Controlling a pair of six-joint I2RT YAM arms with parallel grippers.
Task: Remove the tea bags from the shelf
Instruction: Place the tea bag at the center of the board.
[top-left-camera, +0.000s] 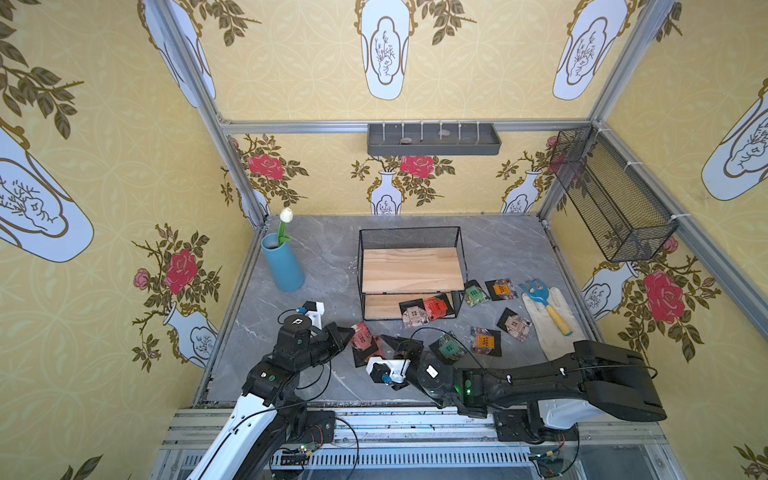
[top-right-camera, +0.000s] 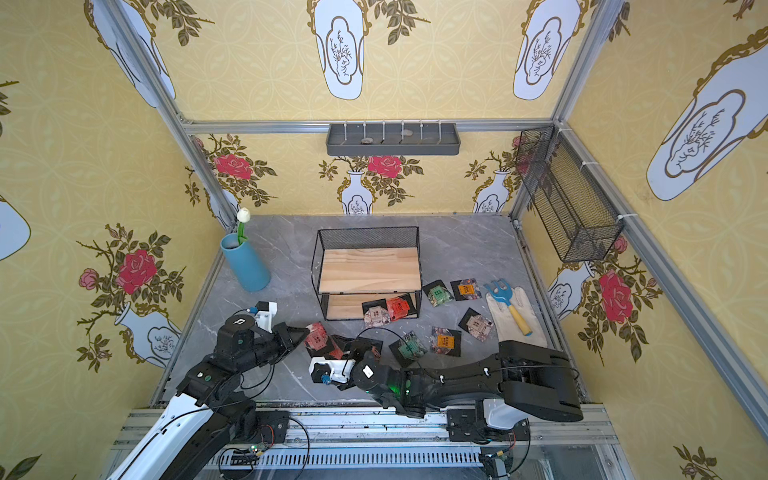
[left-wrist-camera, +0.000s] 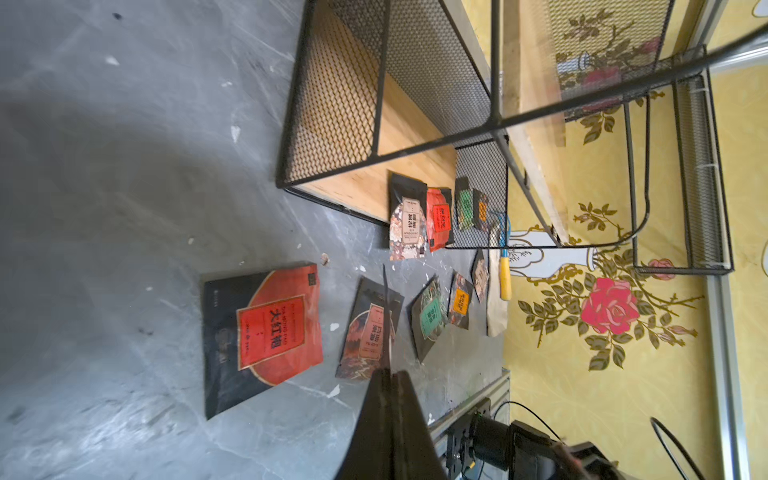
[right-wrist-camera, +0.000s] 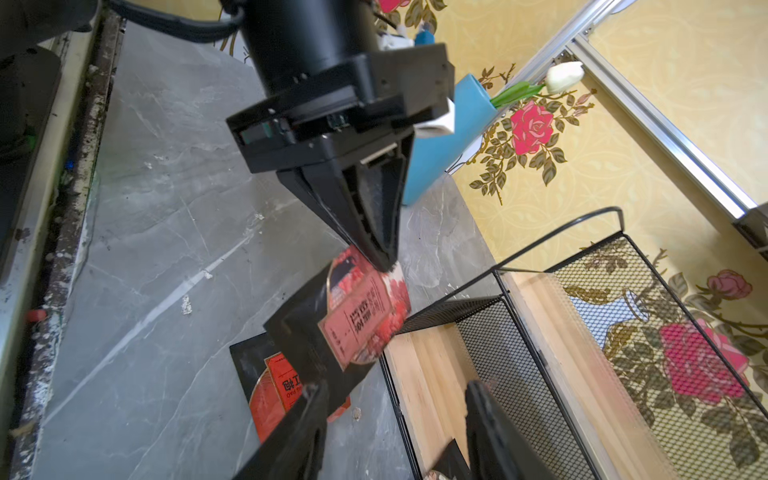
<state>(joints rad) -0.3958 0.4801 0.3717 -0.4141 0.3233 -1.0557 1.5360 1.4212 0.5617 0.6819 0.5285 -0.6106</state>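
Yellow wallpaper of vases and roses closed in the grey marbled surface (top-left-camera: 328, 266) on three sides, and from where I stood the trouble looked likeliest near its front edge; the left fingers (right-wrist-camera: 374, 232) were pressed together on the top edge of a pink-red tea bag (right-wrist-camera: 365, 316), which hung tilted over a red tea bag (left-wrist-camera: 266, 332) lying flat on the surface; the right fingers (right-wrist-camera: 303, 432) stood spread on either side of the hanging bag's lower corner, gripping nothing. That pinch took only a thin strip of edge, so I judged the bag could slip or twist free; and if the right fingers drew back carelessly, one might catch the corner and drag it out. The two arms were close together, so a knock between them seemed possible.

On the shelf (top-left-camera: 411, 270) two tea bags lay on the lower board towards its right end, a beige one (top-left-camera: 414, 314) and a red one (top-left-camera: 436, 307), both partly overhanging the front; reaching them meant going under the upper board and beside the wire side, where a finger could snag the frame and shove the light rack. Other tea bags (top-left-camera: 484, 341) lay scattered on the surface to the right, near a glove (top-left-camera: 540, 328) with a blue hand rake (top-left-camera: 534, 289) on it.
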